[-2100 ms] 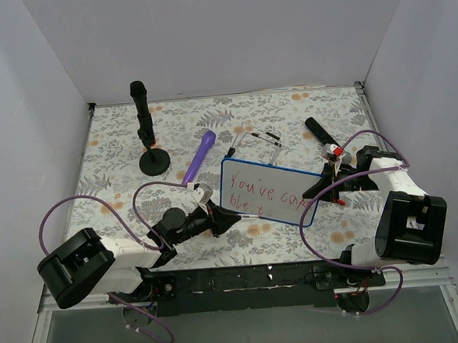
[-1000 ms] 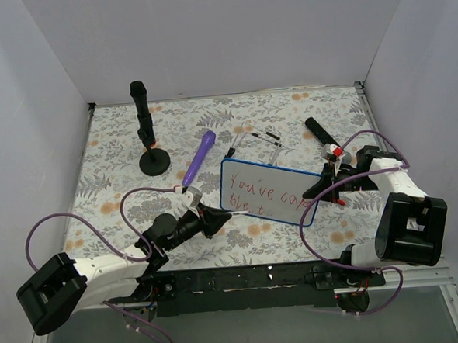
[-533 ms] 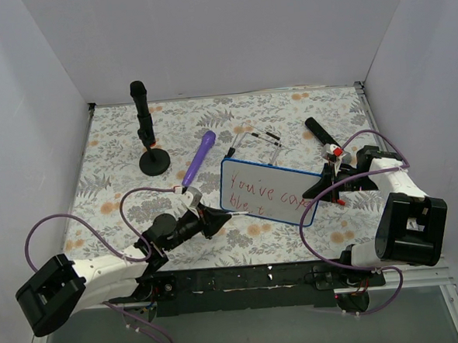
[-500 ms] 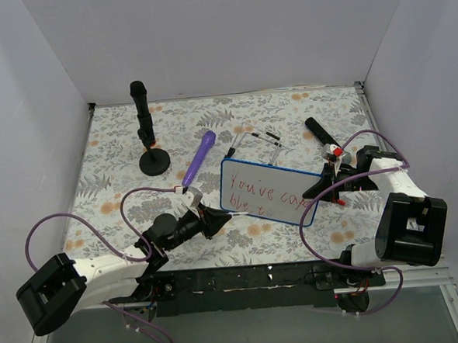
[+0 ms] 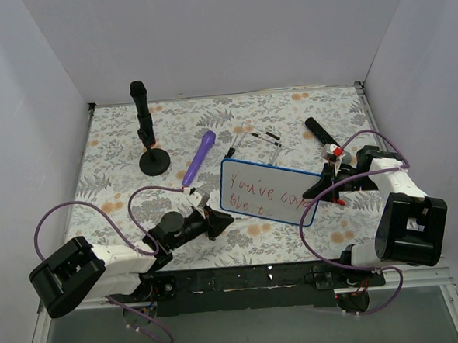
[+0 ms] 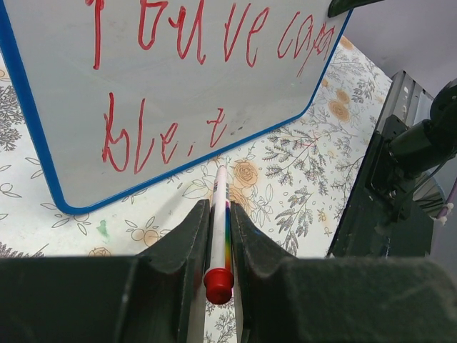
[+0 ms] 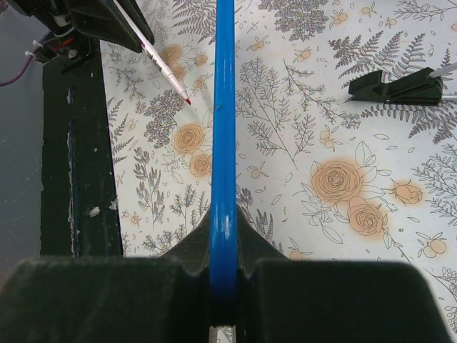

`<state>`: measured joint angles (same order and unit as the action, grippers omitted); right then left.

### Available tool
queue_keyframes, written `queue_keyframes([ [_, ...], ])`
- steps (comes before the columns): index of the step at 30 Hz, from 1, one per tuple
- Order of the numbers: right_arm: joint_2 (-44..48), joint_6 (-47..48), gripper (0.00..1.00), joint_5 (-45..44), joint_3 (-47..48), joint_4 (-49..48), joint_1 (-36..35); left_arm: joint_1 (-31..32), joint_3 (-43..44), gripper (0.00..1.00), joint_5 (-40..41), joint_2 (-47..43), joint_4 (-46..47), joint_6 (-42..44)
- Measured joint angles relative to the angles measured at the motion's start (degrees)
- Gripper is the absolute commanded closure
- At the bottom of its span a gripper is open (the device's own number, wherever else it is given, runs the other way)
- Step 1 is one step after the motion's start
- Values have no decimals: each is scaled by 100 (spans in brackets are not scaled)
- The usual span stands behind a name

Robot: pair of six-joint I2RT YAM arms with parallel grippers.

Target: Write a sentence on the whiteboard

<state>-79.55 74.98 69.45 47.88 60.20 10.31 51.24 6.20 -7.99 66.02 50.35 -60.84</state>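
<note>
Whiteboard (image 5: 271, 191): held at one edge, marker tip off its surface.
We find the right gripper (image 7: 223, 214) closed on the whiteboard's blue rim, which runs straight ahead from between its fingers. The left gripper (image 6: 218, 214) is closed on a marker (image 6: 218, 232). The marker tip points forward and lies just short of the rim. The sentence (image 6: 178, 43), two red handwritten lines, sits directly ahead of that tip on the whiteboard.
</note>
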Motion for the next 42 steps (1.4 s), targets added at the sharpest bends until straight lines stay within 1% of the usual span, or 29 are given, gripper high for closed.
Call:
queue_keyframes([
  [20,0,0,99,0,0,-2,0,-87,20,100,-2,44,295,59],
  [31,0,2,99,0,0,0,0,-125,420,100,-2,782,549,216],
  [42,0,2,99,0,0,0,0,-125,446,100,-52,949,643,243],
])
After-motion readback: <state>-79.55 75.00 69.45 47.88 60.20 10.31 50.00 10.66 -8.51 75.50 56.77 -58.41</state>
